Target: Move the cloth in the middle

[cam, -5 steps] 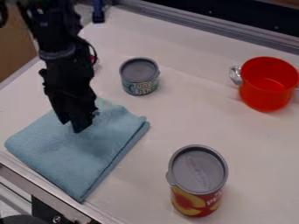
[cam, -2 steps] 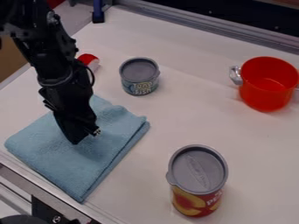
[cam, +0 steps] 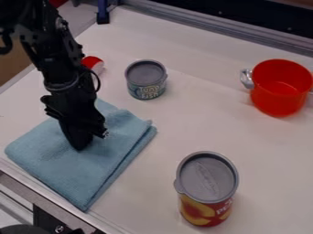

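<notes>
- The gripper [cam: 92,142] hangs down at the cloth [cam: 58,162], near the table's [cam: 165,137] lower-left edge.
- Its spread cannot be told.
- A pot [cam: 278,103] stands near the upper-right edge.

Small can [cam: 146,80] reads "Tuna Fish"; large can [cam: 207,189], "PE".

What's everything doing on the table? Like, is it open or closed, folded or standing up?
Cloth: folded, lying flat.
Gripper: pointing down at the cloth.
Small can: upright, top closed.
Big can: upright, grey lid on.
Red pot: upright, no lid.
Red-and-white thing: partly hidden, can't tell.
</notes>
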Controlling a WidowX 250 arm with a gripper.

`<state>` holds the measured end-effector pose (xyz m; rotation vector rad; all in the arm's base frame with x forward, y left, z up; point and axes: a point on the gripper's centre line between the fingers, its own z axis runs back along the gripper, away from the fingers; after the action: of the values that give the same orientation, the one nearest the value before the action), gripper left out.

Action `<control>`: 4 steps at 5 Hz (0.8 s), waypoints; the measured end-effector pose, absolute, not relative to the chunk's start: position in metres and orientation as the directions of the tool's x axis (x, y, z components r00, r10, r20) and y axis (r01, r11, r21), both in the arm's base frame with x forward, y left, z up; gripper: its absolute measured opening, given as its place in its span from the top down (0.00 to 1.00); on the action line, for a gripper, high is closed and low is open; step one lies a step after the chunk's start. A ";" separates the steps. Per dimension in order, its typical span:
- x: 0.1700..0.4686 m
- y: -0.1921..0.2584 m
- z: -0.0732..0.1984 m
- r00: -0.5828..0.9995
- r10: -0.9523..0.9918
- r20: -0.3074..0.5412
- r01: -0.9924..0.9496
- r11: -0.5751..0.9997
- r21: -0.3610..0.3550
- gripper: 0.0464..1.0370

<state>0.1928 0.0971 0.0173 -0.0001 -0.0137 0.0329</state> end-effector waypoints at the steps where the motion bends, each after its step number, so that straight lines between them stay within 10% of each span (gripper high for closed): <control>1: 0.192 0.097 0.013 0.999 -0.048 0.024 0.048 0.999 0.011 0.99; 4: 0.185 0.077 0.011 0.904 -0.426 0.020 0.426 0.905 -0.009 0.99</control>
<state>0.1849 0.0769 0.0114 -0.0136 -0.0179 -0.4403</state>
